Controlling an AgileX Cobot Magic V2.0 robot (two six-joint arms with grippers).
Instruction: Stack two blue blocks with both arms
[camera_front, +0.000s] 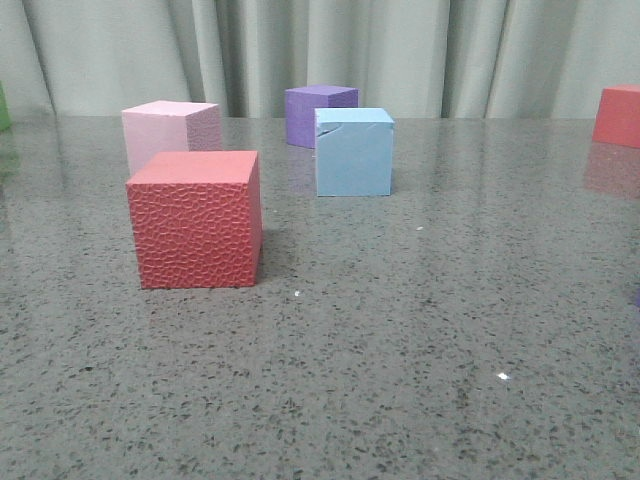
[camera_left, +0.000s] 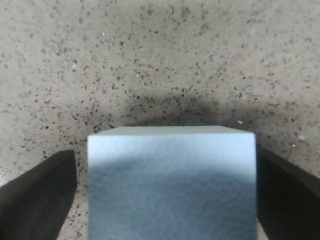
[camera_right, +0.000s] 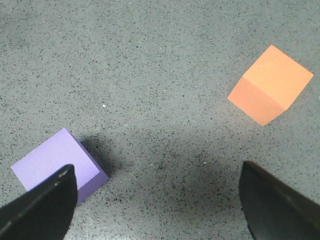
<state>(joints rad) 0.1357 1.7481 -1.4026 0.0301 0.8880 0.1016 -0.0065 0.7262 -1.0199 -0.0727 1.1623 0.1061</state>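
Left gripper (camera_left: 167, 200) pinches a blue block (camera_left: 172, 185); right gripper (camera_right: 157, 200) is spread, empty. Second blue block (camera_front: 354, 152) sits near the worktop's far edge. Off-centre placing could topple the stack.

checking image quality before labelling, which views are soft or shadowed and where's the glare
Front view: sharp, the polished speckled stone table mirroring the textured red foam cube and light sky-blue foam cube. Left wrist view: soft focus, the sky-blue foam cube between the fingers shaded across its lower face, dark shadow behind it. Right wrist view: crisp, a broad gripper shadow beside the purple foam cube.
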